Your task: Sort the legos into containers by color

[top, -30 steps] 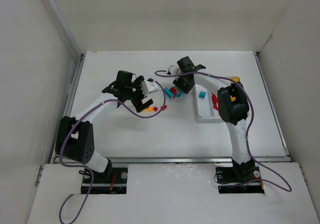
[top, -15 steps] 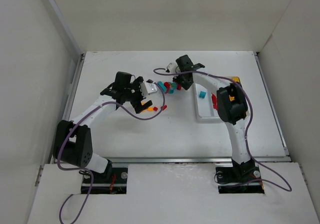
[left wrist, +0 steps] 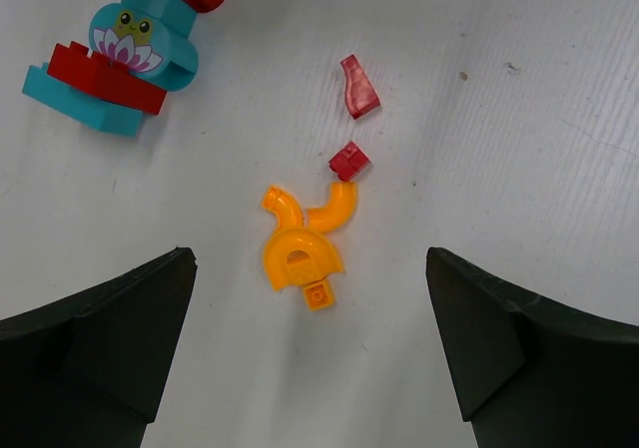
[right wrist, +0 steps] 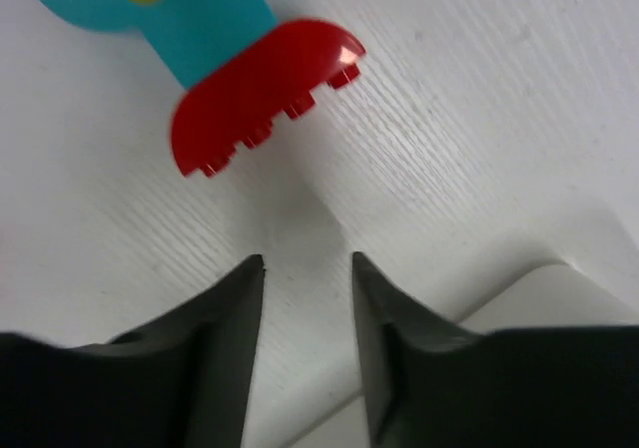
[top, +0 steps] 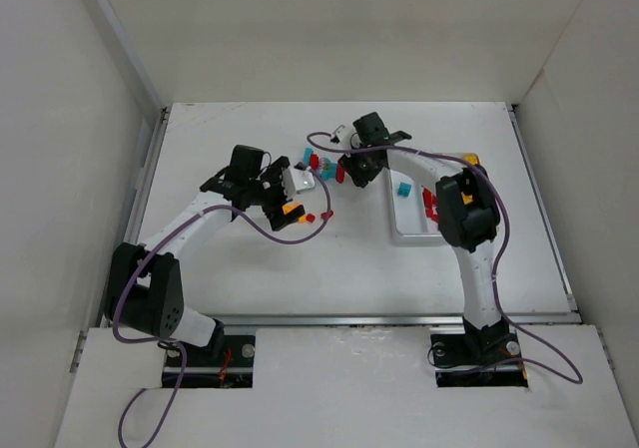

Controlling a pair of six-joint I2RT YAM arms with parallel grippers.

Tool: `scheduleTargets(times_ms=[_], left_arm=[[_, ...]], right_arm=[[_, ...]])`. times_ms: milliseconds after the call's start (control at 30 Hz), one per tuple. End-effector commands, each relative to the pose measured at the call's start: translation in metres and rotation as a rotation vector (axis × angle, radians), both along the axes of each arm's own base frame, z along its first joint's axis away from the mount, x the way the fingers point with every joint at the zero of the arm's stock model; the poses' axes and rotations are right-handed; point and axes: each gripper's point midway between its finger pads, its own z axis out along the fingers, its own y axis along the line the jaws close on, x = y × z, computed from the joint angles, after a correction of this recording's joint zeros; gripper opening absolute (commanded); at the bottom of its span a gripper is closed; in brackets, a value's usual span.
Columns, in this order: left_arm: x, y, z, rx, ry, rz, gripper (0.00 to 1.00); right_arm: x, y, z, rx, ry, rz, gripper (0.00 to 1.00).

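In the left wrist view my left gripper [left wrist: 310,313] is open wide and empty, well above the table. A cluster of orange curved legos [left wrist: 303,243] lies just ahead of its fingertips. Two small red pieces [left wrist: 346,161] lie beyond, with a teal and red clump [left wrist: 115,64] at the upper left. My right gripper [right wrist: 307,263] has its jaws narrowly apart with nothing between them. A red arched piece [right wrist: 265,94] and a teal piece [right wrist: 190,9] lie just ahead of it. In the top view the white tray [top: 411,236] holds teal and red pieces, to the right of my right gripper [top: 341,172].
The tray's corner [right wrist: 544,293] shows right beside the right fingers. A yellow piece [top: 470,159] sits at the tray's far right end. White walls enclose the table on three sides. Purple cables trail over the table between the arms.
The teal and red clump has slid left and farther away ahead of my right gripper. My left gripper has stayed over the orange pieces.
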Motion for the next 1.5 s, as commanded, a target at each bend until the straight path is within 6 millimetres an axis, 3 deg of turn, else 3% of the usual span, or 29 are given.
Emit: scheduleTargets(times_ms=[0,133,167,367,567,733,900,967,1033,1067,1267,1300,1467], left_arm=[[-0.006,-0.005,0.018,-0.027,-0.031,-0.038,1.00],[-0.007,-0.003,0.016,-0.018,-0.025,-0.032,1.00],[-0.007,-0.003,0.020,-0.021,-0.034,-0.032,1.00],[-0.008,-0.001,0.018,-0.008,-0.034,-0.031,1.00],[-0.005,-0.001,0.019,-0.005,-0.046,-0.025,1.00],[-0.004,0.001,0.022,-0.002,-0.057,-0.019,1.00],[-0.006,0.001,0.018,0.001,-0.048,-0.019,1.00],[-0.006,0.001,0.018,0.001,-0.048,-0.019,1.00],[-0.004,0.001,0.019,-0.002,-0.057,-0.019,1.00],[-0.004,0.001,0.019,-0.002,-0.057,-0.019,1.00],[-0.004,0.001,0.019,-0.002,-0.057,-0.019,1.00],[-0.005,0.001,0.023,-0.005,-0.065,-0.019,1.00],[-0.006,0.001,0.022,-0.017,-0.043,0.001,1.00]], right_arm=[[0.009,0.049,0.069,0.262,-0.076,0.027,0.50],[0.018,0.062,0.088,0.366,-0.109,-0.019,0.82],[0.022,0.066,0.088,0.355,-0.123,-0.024,0.85],[0.026,0.071,0.049,0.272,-0.002,0.033,0.91],[0.020,0.101,0.047,0.282,-0.013,0.084,0.92],[0.020,0.097,0.017,0.227,0.051,0.062,0.92],[0.013,0.089,0.007,0.194,0.073,0.046,0.86],[0.009,0.086,0.011,0.192,0.077,0.046,0.79],[0.004,0.083,0.007,0.184,0.090,0.044,0.67],[0.001,0.087,0.010,0.188,0.083,0.054,0.51],[-0.010,0.086,0.011,0.190,0.078,0.063,0.11],[-0.009,0.088,0.023,0.211,0.062,0.050,0.00],[-0.008,0.101,0.070,0.364,0.014,0.038,0.00]])
